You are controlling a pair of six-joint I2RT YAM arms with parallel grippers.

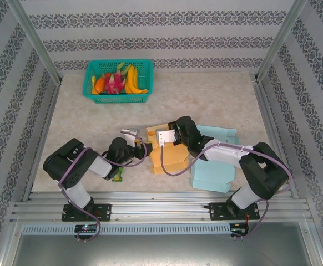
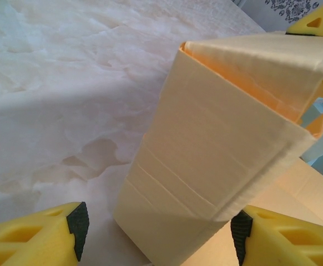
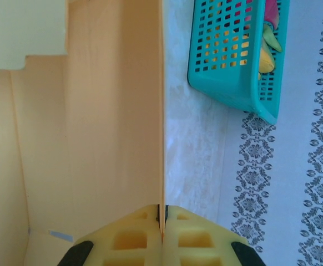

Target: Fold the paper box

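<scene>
The paper box (image 1: 172,158) is pale orange card, half formed, and lies at the table's middle between both arms. In the left wrist view the paper box (image 2: 217,149) rises as a folded sleeve with an open top, its lower end between my two yellow fingers (image 2: 39,235). My left gripper (image 2: 159,233) stands open around it, the left pad clear of the card. My left gripper (image 1: 146,148) sits at the box's left side. My right gripper (image 3: 161,221) is shut on the thin edge of a box panel (image 3: 95,138). My right gripper (image 1: 171,144) comes in over the box from the right.
A teal basket (image 1: 118,83) of toy fruit stands at the back left, and the same basket (image 3: 233,55) appears beyond the panel. Light blue flat boxes (image 1: 212,177) lie at the right. A small green item (image 1: 117,176) lies by the left arm. Metal rails edge the table.
</scene>
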